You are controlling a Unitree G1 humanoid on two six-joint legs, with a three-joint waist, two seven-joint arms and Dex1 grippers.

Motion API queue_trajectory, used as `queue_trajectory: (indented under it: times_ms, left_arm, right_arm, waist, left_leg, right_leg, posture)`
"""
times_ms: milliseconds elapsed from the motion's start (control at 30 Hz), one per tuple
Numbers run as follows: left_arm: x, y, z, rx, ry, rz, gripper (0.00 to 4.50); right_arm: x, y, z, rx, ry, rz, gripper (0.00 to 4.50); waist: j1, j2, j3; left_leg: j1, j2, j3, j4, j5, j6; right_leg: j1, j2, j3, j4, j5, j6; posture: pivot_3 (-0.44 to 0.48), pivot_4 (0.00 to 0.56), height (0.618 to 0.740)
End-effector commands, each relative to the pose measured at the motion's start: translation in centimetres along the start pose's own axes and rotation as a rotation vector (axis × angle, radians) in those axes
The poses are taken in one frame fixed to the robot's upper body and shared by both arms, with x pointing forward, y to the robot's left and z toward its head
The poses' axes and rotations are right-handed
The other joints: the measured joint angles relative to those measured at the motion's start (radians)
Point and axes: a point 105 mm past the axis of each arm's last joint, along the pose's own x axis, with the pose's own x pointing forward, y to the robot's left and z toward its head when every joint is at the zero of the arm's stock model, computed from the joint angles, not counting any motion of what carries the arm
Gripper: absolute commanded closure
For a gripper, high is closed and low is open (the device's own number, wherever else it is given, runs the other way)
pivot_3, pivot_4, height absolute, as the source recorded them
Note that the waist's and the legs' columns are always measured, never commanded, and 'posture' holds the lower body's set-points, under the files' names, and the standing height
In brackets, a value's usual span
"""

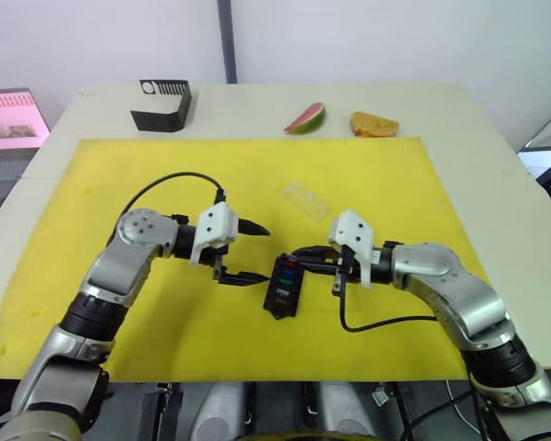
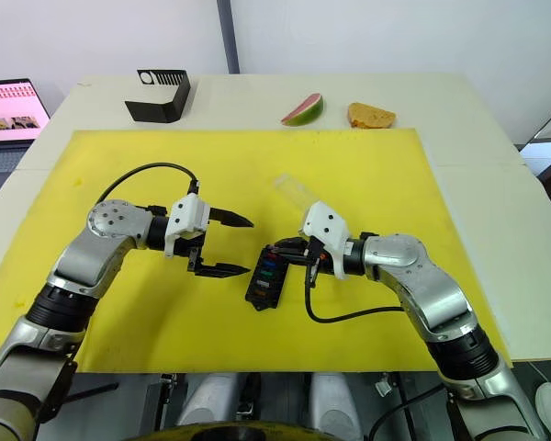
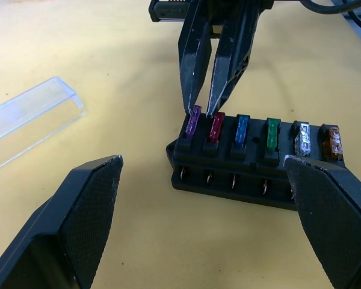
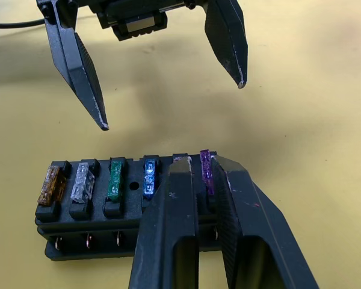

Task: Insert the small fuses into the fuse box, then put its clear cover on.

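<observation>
From the head views, a matte yellow mat covers a pale bench. Near the mat's front middle lies the fuse box, a small black ribbed plastic block. The clear cover — a glossy transparent rectangular lid — rests on the mat behind the box, apart from it. The left gripper hovers just left of the box, its two black tapered fingers spread wide, holding nothing. The right gripper reaches in from the right, its fingers pressed nearly together at the box's far end. At the bench's far edge sit a black angular box, a watermelon slice and a wedge of bread.

In the left wrist view, the fuses stand in a row of slots — purple, red, blue, green, clear-grey, amber — translucent little blades. The right gripper's slim fingers touch the purple and red ones.

In the right wrist view, the same fingers, textured and chamfered, close narrowly beside the purple fuse; whether they pinch it I cannot tell.
</observation>
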Motion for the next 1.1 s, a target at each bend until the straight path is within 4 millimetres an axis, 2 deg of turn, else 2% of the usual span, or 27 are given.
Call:
queue_trajectory:
  times_ms: [33, 667, 1100]
  left_arm:
    - [-0.1, 0.2, 0.8, 0.044, -0.011, 0.005, 0.00]
    - [-0.1, 0.2, 0.8, 0.043, -0.011, 0.005, 0.00]
    - [-0.1, 0.1, 0.7, 0.042, -0.012, 0.004, 0.00]
  right_arm:
    - [-0.2, 0.1, 0.5, -0.031, -0.006, 0.000, 3.94]
    - [-0.2, -0.3, 0.6, -0.039, -0.005, -0.017, 3.94]
    - [-0.5, -0.4, 1.6, -0.052, -0.031, -0.023, 3.94]
  waist:
    - [0.000, 0.000, 0.000]
    - [0.000, 0.000, 0.000]
    - [0.000, 0.000, 0.000]
  left_leg:
    - [0.000, 0.000, 0.000, 0.000, 0.000, 0.000]
    - [0.000, 0.000, 0.000, 0.001, 0.000, 0.000]
    - [0.000, 0.000, 0.000, 0.004, -0.001, 0.002]
  right_leg:
    - [0.000, 0.000, 0.000, 0.000, 0.000, 0.000]
    - [0.000, 0.000, 0.000, 0.000, 0.000, 0.000]
    - [0.001, 0.000, 0.000, 0.001, 0.000, 0.000]
  posture:
    - [0.000, 0.150, 0.740]
    - [0.000, 0.150, 0.740]
    - [0.000, 0.150, 0.740]
